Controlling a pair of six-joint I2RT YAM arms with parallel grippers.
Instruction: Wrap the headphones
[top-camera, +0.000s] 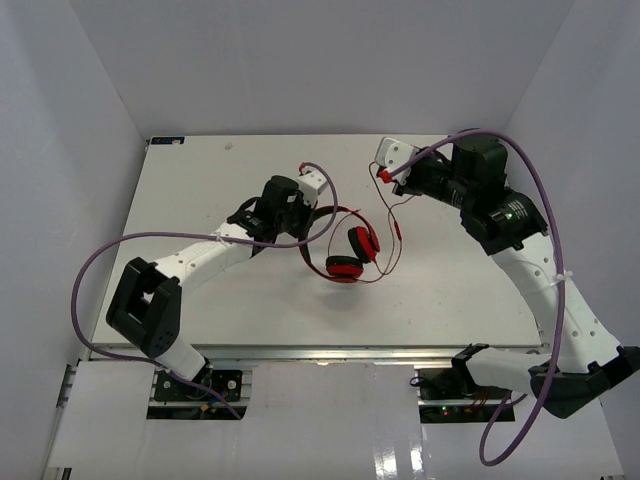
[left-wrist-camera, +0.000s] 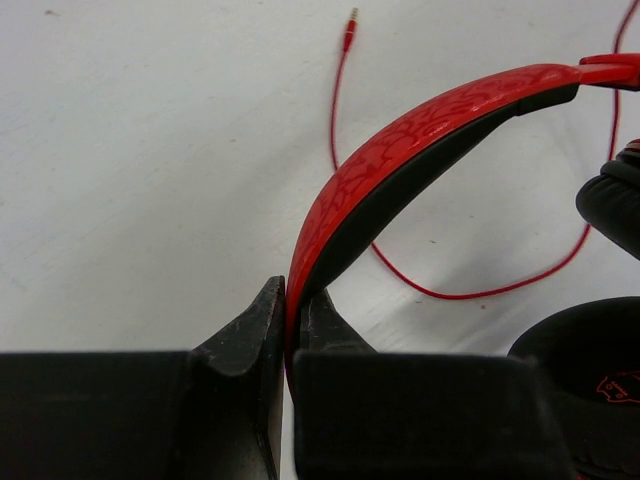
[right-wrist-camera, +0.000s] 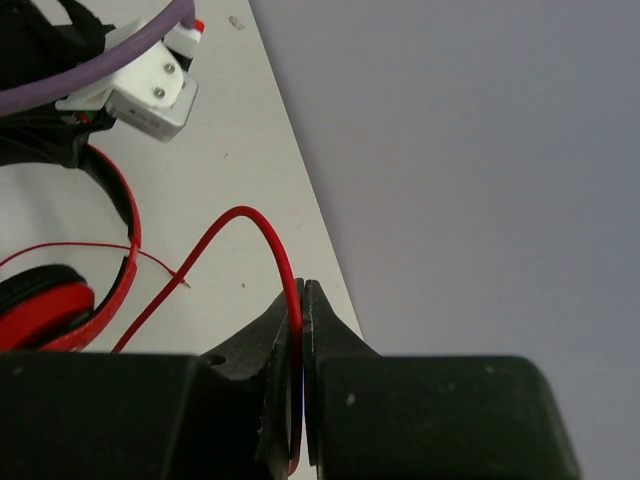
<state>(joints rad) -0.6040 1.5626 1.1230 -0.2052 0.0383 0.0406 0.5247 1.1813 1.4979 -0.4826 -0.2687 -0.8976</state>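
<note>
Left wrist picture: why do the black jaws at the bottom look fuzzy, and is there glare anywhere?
Left wrist view: the jaws sit nearest the lens and look soft, while the headband they pinch shows its crackle pattern clearly; shadows are faint. Right wrist view: the red cable softens between the jaws. Top external view: glare on the glossy white strip at the bottom.

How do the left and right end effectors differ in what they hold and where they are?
The left end effector clamps the broad red headband; the right end effector pinches the thin red cable. The left one is over the middle of the table; the right one is nearer its far edge. Both are black and shut.
</note>
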